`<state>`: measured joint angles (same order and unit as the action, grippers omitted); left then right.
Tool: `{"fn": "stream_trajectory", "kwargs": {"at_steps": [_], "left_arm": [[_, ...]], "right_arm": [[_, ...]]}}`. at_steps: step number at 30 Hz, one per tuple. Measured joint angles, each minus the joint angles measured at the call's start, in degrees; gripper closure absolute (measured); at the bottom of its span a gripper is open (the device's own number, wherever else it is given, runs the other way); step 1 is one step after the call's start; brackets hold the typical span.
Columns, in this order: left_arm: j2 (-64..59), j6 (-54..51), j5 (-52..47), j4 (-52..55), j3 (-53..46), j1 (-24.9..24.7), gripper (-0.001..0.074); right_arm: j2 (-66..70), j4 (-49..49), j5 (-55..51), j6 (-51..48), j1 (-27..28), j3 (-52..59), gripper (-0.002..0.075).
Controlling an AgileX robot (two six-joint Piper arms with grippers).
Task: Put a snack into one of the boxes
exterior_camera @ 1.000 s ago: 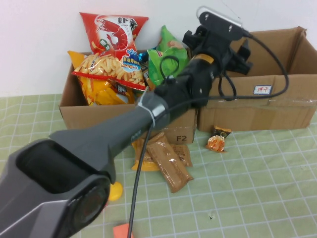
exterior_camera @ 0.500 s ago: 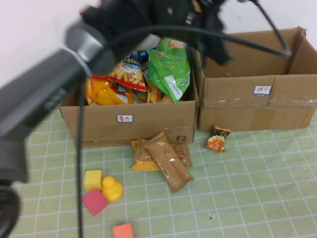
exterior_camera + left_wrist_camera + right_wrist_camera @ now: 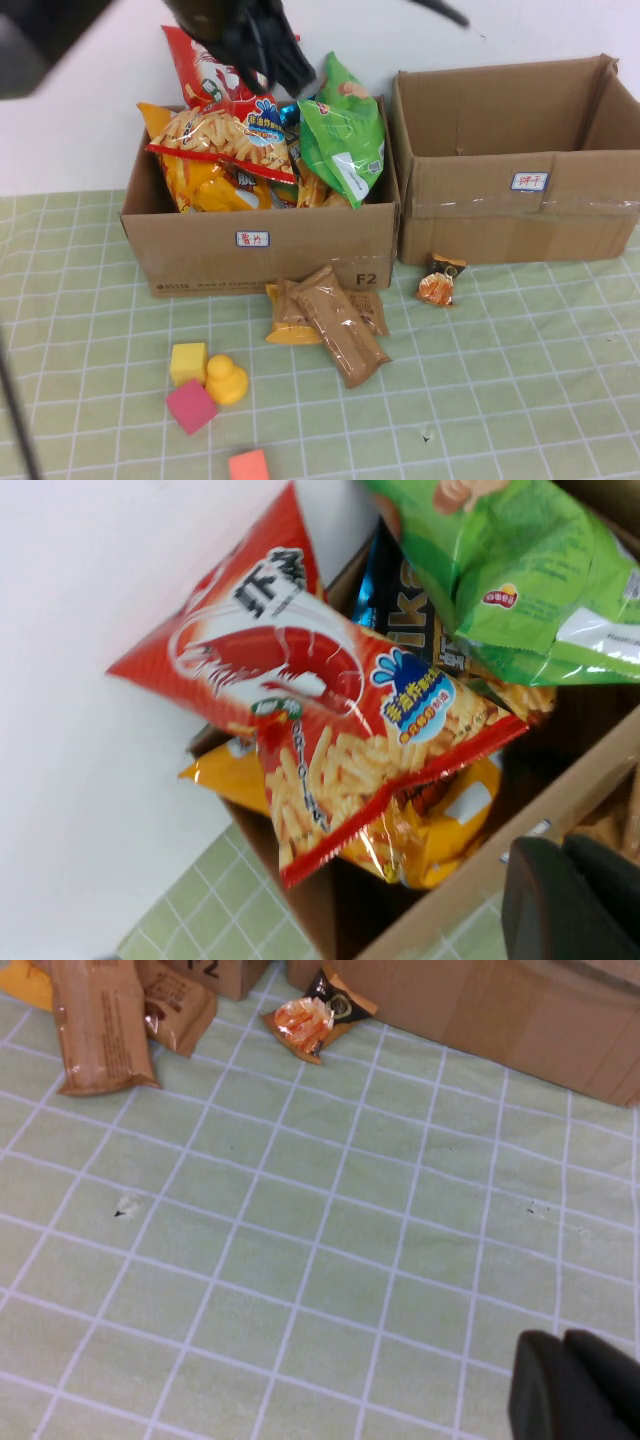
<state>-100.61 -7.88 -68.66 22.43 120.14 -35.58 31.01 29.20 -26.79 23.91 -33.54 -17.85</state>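
The left cardboard box (image 3: 300,250) is heaped with snack bags: a red shrimp bag (image 3: 215,60), a yellow bag (image 3: 225,140) and a green bag (image 3: 345,135). The right box (image 3: 520,215) looks empty. Brown packets (image 3: 335,325) and a small orange packet (image 3: 440,285) lie on the mat in front of the boxes. My left gripper (image 3: 265,50) is a dark blur high over the left box's back. In the left wrist view it (image 3: 560,855) is shut and empty above the box rim (image 3: 470,880). My right gripper (image 3: 565,1380) is shut and empty over bare mat, out of the high view.
A yellow cube (image 3: 187,362), a yellow duck (image 3: 227,381), a pink cube (image 3: 190,406) and an orange cube (image 3: 249,466) lie at the front left. A white wall stands behind the boxes. The mat is a green grid.
My left arm has swung from over the right box to the left and upward. It now shows only at the top left of the high view.
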Motion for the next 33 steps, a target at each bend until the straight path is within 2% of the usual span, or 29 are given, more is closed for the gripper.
{"fn": "stream_trajectory", "kwargs": {"at_steps": [5,8,10,11,16,21,29,33], "left_arm": [[7.56,2.29,0.56,-0.78,-5.82,0.00,0.0735],[14.32,5.28,3.15,1.39,-14.52,0.00,0.0735],[18.99,9.04,5.08,4.97,-21.55,0.00,0.0735],[24.65,14.58,7.81,9.59,-30.65,0.00,0.0735],[39.05,29.46,17.58,16.70,-54.37,0.00,0.0735],[51.33,42.84,26.34,21.35,-70.88,0.00,0.0736],[68.03,61.20,29.80,35.43,-87.56,0.00,0.0736],[75.35,64.50,30.17,37.86,-92.67,0.00,0.0736]], "right_arm": [[0.00,-0.11,0.13,0.00,0.00,0.00,0.0728],[0.00,-0.11,0.13,0.00,0.00,0.00,0.0728],[0.00,-0.21,0.13,0.00,0.00,0.00,0.0728],[0.00,-0.21,0.13,0.00,0.00,0.00,0.0728],[0.00,-0.23,0.13,0.00,0.00,0.00,0.0728],[0.00,-0.34,0.27,0.00,0.00,0.00,0.0728],[0.00,-0.34,0.26,0.00,0.00,0.00,0.0728],[0.00,-0.34,-1.16,0.00,0.00,0.00,0.0728]]}}
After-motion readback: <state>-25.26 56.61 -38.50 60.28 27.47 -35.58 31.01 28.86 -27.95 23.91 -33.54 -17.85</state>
